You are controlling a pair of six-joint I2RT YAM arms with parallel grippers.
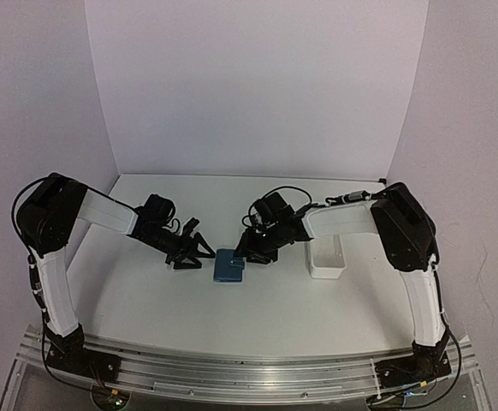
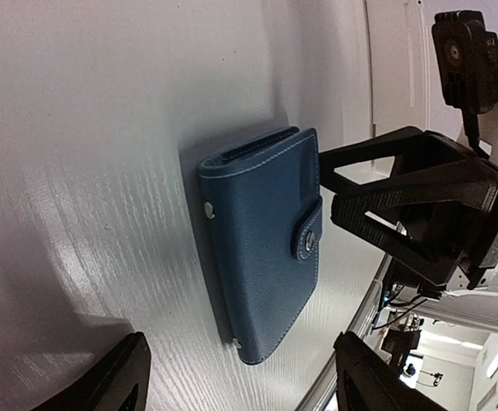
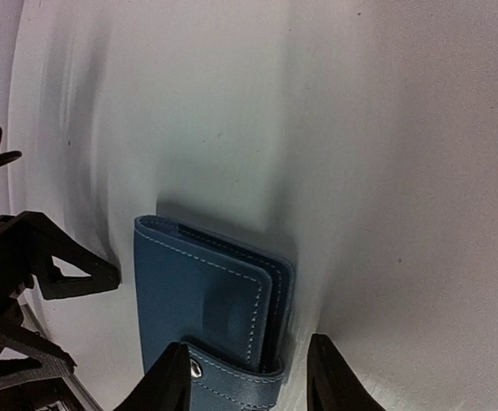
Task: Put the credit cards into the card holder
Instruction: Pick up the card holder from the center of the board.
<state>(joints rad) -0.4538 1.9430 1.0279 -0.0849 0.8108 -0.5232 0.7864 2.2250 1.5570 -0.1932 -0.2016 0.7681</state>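
The card holder is a dark-blue folding case lying closed on the white table, its snap tab fastened; it also shows in the left wrist view and the right wrist view. My left gripper is open, low over the table just left of it, with the case lying ahead between its spread fingers. My right gripper is open at the case's far right corner, its fingers straddling the tab end. No credit cards show in any view.
A long white tray stands right of the right gripper. The two grippers face each other across the case, close together. White walls enclose the table at the back and sides.
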